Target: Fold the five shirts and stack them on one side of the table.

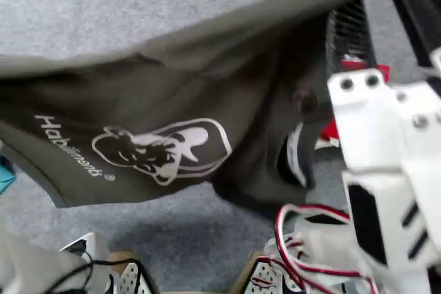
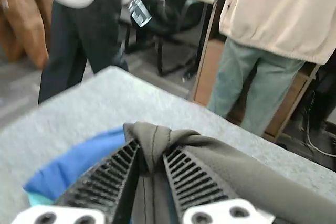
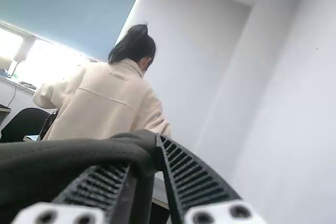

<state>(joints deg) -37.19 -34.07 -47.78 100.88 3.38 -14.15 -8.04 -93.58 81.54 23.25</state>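
A dark olive shirt (image 1: pixel 172 108) with a white printed figure hangs stretched above the grey table (image 1: pixel 83 12), held up at two ends. My left gripper (image 2: pixel 152 166) is shut on a bunched fold of the olive shirt (image 2: pixel 220 166). My right gripper (image 3: pixel 144 169) is shut on another edge of the same shirt (image 3: pixel 63 161), lifted high and tilted up toward the room's wall. A white arm (image 1: pixel 393 170) stands at the right in the high view. A blue shirt (image 2: pixel 68 166) lies on the table under the left gripper.
A red and white item (image 1: pixel 329 129) lies on the table at the right, partly behind the hanging shirt. A teal scrap (image 1: pixel 5 175) shows at the left edge. Red and white cables (image 1: pixel 303 246) trail by the arm bases at the front.
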